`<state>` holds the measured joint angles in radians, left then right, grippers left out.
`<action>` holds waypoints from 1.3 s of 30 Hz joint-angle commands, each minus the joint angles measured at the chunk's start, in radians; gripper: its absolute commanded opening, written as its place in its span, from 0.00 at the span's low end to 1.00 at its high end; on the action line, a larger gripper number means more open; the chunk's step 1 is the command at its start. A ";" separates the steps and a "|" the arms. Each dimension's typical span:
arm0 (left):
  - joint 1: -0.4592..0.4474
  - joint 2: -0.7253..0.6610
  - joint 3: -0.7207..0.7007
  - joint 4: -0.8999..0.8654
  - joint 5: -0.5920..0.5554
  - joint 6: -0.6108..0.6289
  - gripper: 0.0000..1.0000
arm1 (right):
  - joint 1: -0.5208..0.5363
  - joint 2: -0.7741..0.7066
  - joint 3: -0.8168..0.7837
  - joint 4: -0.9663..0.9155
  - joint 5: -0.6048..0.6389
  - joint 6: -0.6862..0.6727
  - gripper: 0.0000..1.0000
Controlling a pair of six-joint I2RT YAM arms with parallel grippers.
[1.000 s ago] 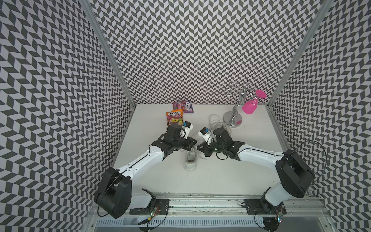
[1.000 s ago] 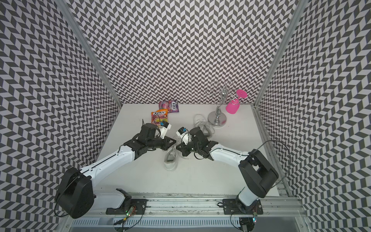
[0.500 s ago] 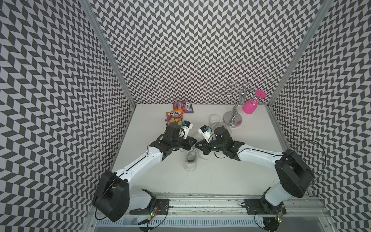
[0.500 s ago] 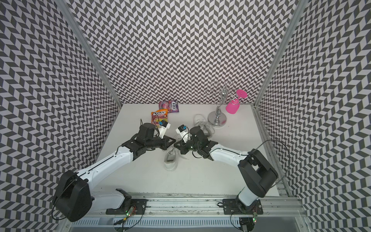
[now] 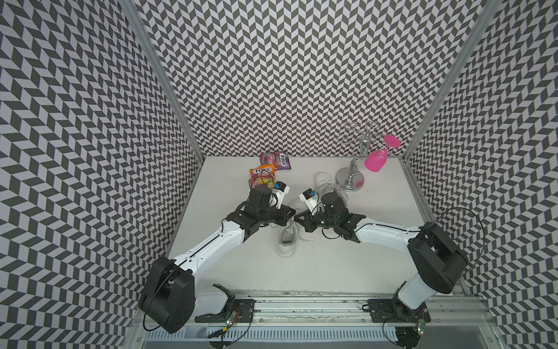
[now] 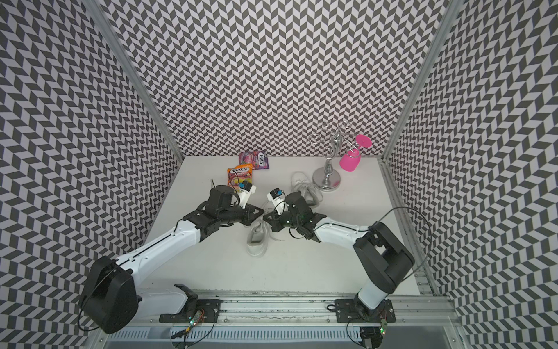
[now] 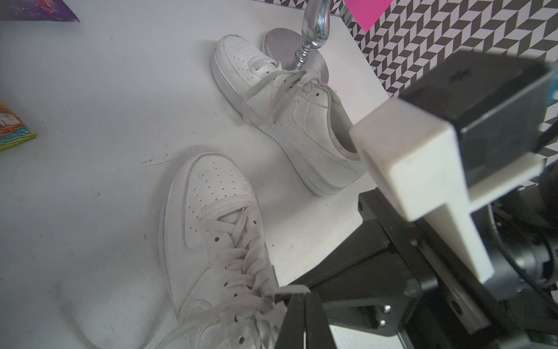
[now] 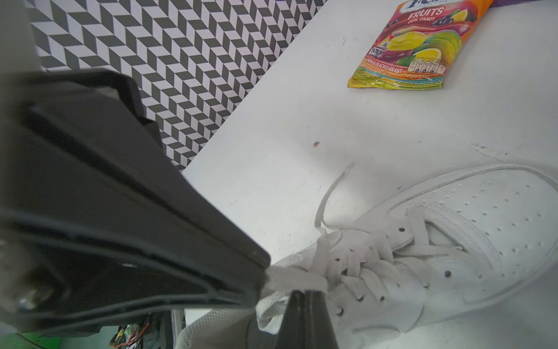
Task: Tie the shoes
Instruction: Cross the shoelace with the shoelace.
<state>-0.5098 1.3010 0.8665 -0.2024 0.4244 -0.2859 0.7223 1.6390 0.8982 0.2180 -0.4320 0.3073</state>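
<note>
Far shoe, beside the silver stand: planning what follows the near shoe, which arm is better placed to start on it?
Probably right. The right gripper sits just before the far shoe, on that side; the left gripper would have to cross the near shoe and the right arm. Both now pinch laces.

Near shoe (image 5: 287, 240) at bench (image 5: 332, 272) centre, toe toward the back wall. Left claw (image 5: 291, 215) and right claw (image 5: 297, 218) meet tip to tip above its laces (image 7: 241, 266). Far shoe (image 5: 327, 187) behind and to the right, just beside the stand (image 5: 350, 181). Two candy bags (image 5: 262, 174) back left of the near shoe.
</note>
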 commanded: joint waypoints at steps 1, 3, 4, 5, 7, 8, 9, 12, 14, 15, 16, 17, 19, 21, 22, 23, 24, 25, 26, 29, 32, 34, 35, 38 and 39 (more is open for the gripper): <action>0.005 -0.021 -0.009 0.008 -0.006 0.001 0.07 | -0.008 0.013 -0.010 0.053 0.036 0.011 0.00; 0.005 -0.019 -0.009 0.009 -0.001 0.001 0.07 | -0.012 0.016 -0.010 0.064 0.037 0.020 0.00; 0.005 -0.019 -0.009 0.009 0.004 0.001 0.07 | -0.012 0.016 -0.012 0.078 0.029 0.029 0.00; 0.004 -0.018 -0.010 0.010 0.009 0.001 0.07 | -0.011 0.019 -0.011 0.089 0.020 0.034 0.00; 0.005 -0.017 -0.010 0.012 0.020 0.001 0.07 | -0.012 0.022 -0.007 0.106 -0.007 0.047 0.00; 0.005 -0.015 -0.009 0.010 0.023 0.000 0.07 | -0.011 0.025 -0.008 0.114 -0.014 0.052 0.00; 0.005 -0.014 -0.011 0.010 0.024 -0.001 0.07 | -0.011 0.022 -0.014 0.125 -0.024 0.058 0.00; 0.005 -0.015 -0.012 0.007 0.017 -0.002 0.07 | -0.012 0.016 -0.029 0.154 -0.064 0.078 0.00; 0.005 -0.015 -0.012 0.008 0.015 -0.005 0.08 | -0.011 0.007 -0.043 0.171 -0.089 0.096 0.00; 0.005 -0.013 -0.012 0.007 0.014 -0.006 0.08 | -0.011 0.001 -0.056 0.190 -0.097 0.109 0.00; 0.005 -0.012 -0.014 0.008 0.018 -0.006 0.08 | -0.011 -0.001 -0.063 0.204 -0.102 0.119 0.00; 0.005 -0.011 -0.014 0.011 0.021 -0.008 0.09 | -0.010 -0.001 -0.066 0.217 -0.114 0.127 0.00; 0.005 -0.006 -0.015 0.013 0.025 -0.010 0.09 | -0.006 0.001 -0.064 0.234 -0.136 0.145 0.00; 0.004 -0.006 -0.015 0.013 0.028 -0.010 0.09 | -0.001 0.001 -0.062 0.243 -0.136 0.149 0.00; 0.004 -0.006 -0.015 0.012 0.029 -0.010 0.09 | -0.001 0.002 -0.062 0.245 -0.134 0.149 0.00; 0.005 -0.006 -0.015 0.012 0.030 -0.010 0.09 | -0.001 0.003 -0.061 0.246 -0.128 0.150 0.00; 0.005 -0.010 -0.015 0.011 0.031 -0.012 0.09 | -0.004 0.006 -0.057 0.245 -0.121 0.148 0.00; 0.004 -0.011 -0.016 0.012 0.031 -0.012 0.09 | -0.004 0.008 -0.053 0.247 -0.117 0.149 0.00; 0.005 -0.013 -0.017 0.012 0.031 -0.012 0.09 | -0.004 0.012 -0.049 0.248 -0.113 0.149 0.00; 0.005 -0.019 -0.018 0.012 0.030 -0.012 0.09 | -0.006 0.023 -0.039 0.246 -0.088 0.156 0.00; 0.005 -0.020 -0.018 0.007 0.028 -0.012 0.09 | -0.010 0.028 -0.039 0.238 -0.062 0.159 0.00; 0.004 -0.021 -0.020 0.007 0.028 -0.012 0.09 | -0.014 0.031 -0.044 0.243 -0.053 0.163 0.00; 0.004 -0.021 -0.020 0.007 0.030 -0.013 0.09 | -0.014 0.034 -0.044 0.248 -0.055 0.167 0.00; 0.002 -0.017 -0.019 0.006 0.042 -0.015 0.09 | -0.013 0.048 -0.042 0.260 -0.064 0.183 0.00; 0.003 -0.015 -0.020 0.007 0.046 -0.016 0.09 | -0.013 0.051 -0.042 0.264 -0.065 0.189 0.00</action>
<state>-0.5098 1.3010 0.8600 -0.2028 0.4442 -0.2977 0.7120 1.6695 0.8402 0.4149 -0.5064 0.4751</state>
